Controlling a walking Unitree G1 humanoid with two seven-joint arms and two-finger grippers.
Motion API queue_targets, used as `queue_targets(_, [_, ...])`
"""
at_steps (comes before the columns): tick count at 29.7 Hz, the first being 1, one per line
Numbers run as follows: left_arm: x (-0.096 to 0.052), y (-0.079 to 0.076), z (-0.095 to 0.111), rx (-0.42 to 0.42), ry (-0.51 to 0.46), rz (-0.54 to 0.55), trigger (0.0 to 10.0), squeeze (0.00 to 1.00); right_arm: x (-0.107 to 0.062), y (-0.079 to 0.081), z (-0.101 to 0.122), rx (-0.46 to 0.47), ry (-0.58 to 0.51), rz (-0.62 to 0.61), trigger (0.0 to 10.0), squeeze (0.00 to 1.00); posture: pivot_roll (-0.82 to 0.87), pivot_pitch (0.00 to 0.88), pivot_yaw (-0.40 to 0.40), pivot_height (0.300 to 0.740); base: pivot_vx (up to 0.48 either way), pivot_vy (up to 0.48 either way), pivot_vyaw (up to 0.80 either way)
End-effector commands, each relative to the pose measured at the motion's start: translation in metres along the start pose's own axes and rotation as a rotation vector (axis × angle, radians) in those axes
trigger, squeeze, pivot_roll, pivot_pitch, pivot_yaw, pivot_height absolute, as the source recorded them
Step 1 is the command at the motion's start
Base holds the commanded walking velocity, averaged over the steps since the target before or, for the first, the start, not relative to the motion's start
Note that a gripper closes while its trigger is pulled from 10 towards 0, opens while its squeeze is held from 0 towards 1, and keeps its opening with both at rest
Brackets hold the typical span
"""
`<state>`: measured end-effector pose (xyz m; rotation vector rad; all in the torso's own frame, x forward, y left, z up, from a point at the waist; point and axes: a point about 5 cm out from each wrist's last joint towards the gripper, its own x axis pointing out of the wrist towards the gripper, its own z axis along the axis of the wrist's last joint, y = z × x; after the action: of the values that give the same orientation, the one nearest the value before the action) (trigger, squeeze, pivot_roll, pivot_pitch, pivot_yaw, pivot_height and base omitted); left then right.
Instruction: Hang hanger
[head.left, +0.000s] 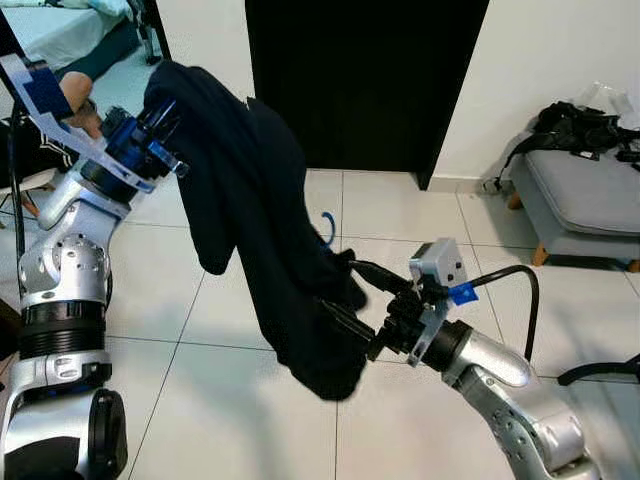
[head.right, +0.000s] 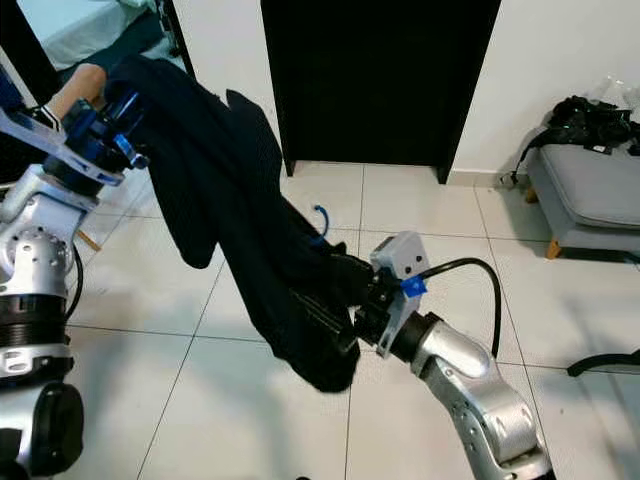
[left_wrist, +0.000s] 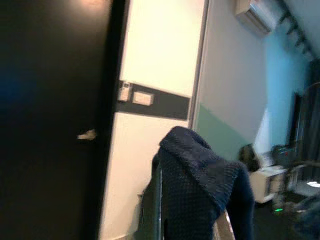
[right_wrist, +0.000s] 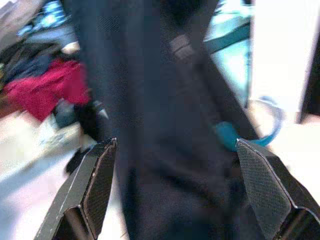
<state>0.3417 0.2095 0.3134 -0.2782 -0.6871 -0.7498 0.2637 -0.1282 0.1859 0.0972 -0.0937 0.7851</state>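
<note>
A dark navy garment (head.left: 260, 200) hangs in the air over a white tiled floor, stretched from upper left down to the centre. My left gripper (head.left: 165, 125) is raised at the upper left, shut on the garment's top edge (left_wrist: 200, 170). A blue hanger hook (head.left: 327, 225) pokes out of the cloth midway down and curves beside the cloth (right_wrist: 260, 135) in the right wrist view. My right gripper (head.left: 338, 285) reaches in from the lower right. It is open, its fingers (right_wrist: 100, 170) spread wide on either side of the garment's lower part (right_wrist: 165, 125).
A dark doorway (head.left: 360, 80) is straight ahead. A grey bench (head.left: 580, 195) with a black bag (head.left: 575, 125) stands at the right wall. A black cable (head.left: 600, 370) lies on the floor at right. A person's limb (head.right: 75, 80) shows behind my left arm, near a bed.
</note>
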Motion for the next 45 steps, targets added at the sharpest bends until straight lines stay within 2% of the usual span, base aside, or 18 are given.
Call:
queue_targets(1, [-0.002,0.001,-0.008,0.028,0.033,0.039,7.3,0.00,-0.001,-0.006,-0.002,0.027,-0.019,-0.056,10.0,0.00,-0.04,0.133,0.041,0.740,0.000,0.000,0.79])
queue_targets(2, [-0.002,0.001,-0.008,0.028,0.033,0.039,7.3,0.00,-0.001,-0.006,-0.002,0.027,-0.019,-0.056,10.0,0.00,-0.04,0.133,0.041,0.740,0.000,0.000,0.79])
queue_targets(3, [-0.004,-0.002,-0.017,0.017,0.058,0.052,10.0,0.00,-0.003,-0.009,-0.003,0.040,-0.030,-0.088,10.0,0.00,-0.04,0.134,0.041,0.740,0.000,0.000,0.79])
queue_targets(7, [-0.010,-0.013,-0.042,-0.035,0.108,0.091,10.0,0.00,-0.008,-0.015,-0.010,0.057,-0.019,-0.140,10.0,0.00,-0.03,0.134,0.039,0.740,0.000,0.000,0.79])
queue_targets(9, [-0.011,-0.016,-0.048,-0.048,0.119,0.098,10.0,0.00,-0.010,-0.016,-0.013,0.060,-0.014,-0.151,10.0,0.00,-0.03,0.134,0.039,0.740,0.000,0.000,0.79])
queue_targets(11, [-0.018,-0.024,-0.068,-0.080,0.164,0.144,10.0,0.00,-0.015,-0.019,-0.018,0.064,-0.002,-0.173,10.0,0.00,-0.03,0.134,0.040,0.740,0.000,0.000,0.79])
queue_targets(12, [-0.018,-0.024,-0.068,-0.080,0.164,0.144,10.0,0.00,-0.015,-0.019,-0.018,0.064,-0.002,-0.173,10.0,0.00,-0.03,0.134,0.040,0.740,0.000,0.000,0.79])
queue_targets(13, [-0.023,-0.029,-0.078,-0.082,0.196,0.168,10.0,0.00,-0.017,-0.021,-0.021,0.066,0.006,-0.184,10.0,0.00,-0.03,0.134,0.040,0.740,0.000,0.000,0.79])
queue_targets(14, [-0.033,-0.042,-0.102,-0.102,0.272,0.218,10.0,0.00,-0.023,-0.025,-0.027,0.067,0.025,-0.215,10.0,0.00,-0.02,0.131,0.040,0.740,0.000,0.000,0.79])
queue_targets(20, [-0.043,-0.051,-0.118,-0.100,0.335,0.258,10.0,0.00,-0.026,-0.027,-0.031,0.067,0.035,-0.236,10.0,0.00,-0.02,0.130,0.040,0.740,0.000,0.000,0.79])
queue_targets(23, [-0.053,-0.053,-0.130,-0.081,0.390,0.322,10.0,0.00,-0.030,-0.027,-0.036,0.059,0.053,-0.241,10.0,0.00,-0.02,0.127,0.039,0.740,0.000,0.000,0.79])
queue_targets(34, [-0.053,-0.042,-0.125,-0.012,0.406,0.387,10.0,0.00,-0.028,-0.027,-0.037,0.053,0.047,-0.228,10.0,0.00,-0.01,0.127,0.043,0.740,0.000,0.000,0.76])
queue_targets(38, [-0.049,-0.037,-0.116,0.015,0.372,0.384,10.0,0.00,-0.027,-0.029,-0.042,0.046,0.077,-0.262,10.0,0.00,-0.01,0.126,0.044,0.740,0.141,0.000,0.00])
queue_targets(45, [-0.041,-0.040,-0.111,0.019,0.341,0.374,10.0,0.00,-0.026,-0.029,-0.042,0.049,0.070,-0.263,10.0,0.00,-0.01,0.125,0.046,0.740,0.333,0.000,0.00])
